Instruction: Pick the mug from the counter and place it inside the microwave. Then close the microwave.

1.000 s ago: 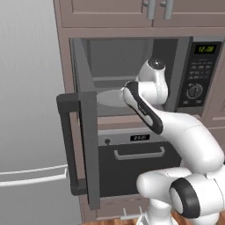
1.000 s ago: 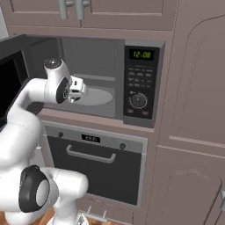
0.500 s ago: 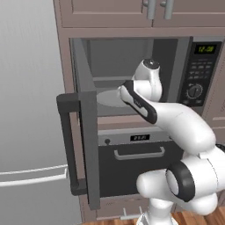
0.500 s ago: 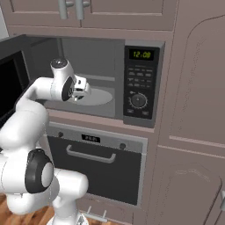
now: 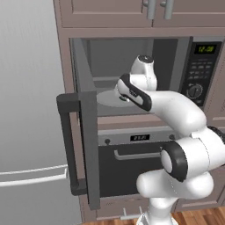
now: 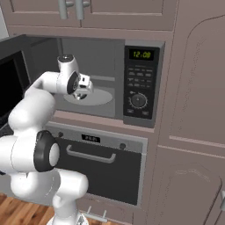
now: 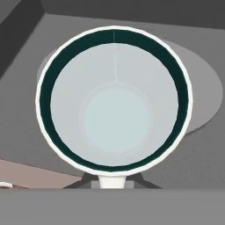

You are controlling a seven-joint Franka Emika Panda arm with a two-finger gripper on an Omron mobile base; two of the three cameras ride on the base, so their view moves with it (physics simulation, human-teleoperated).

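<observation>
1. Holding the mug [image 7: 115, 103] in my gripper [image 6: 84, 89], I have the jaws clamped shut on its handle; from the hand view its open mouth faces me, pale inside with a dark green band under the white lip.
2. My gripper sits at the front opening of the microwave [image 6: 110, 79], just inside the cavity mouth.
3. Below my gripper and the mug lies the round grey turntable [image 6: 97, 96]; whether the mug touches it, I cannot tell.
4. Off to my gripper's right is the control panel [image 6: 141, 82], with a green digital display above and a round knob lower down.
5. To my gripper's left the microwave door [image 5: 81, 145] stands swung wide open, its vertical bar handle facing outward.
6. Beneath my gripper, under the microwave's lower edge, is the oven [image 6: 99, 169] with a horizontal handle.
7. Well left of my gripper, beyond the open door, is a tall grey fridge [image 5: 28, 110].
</observation>
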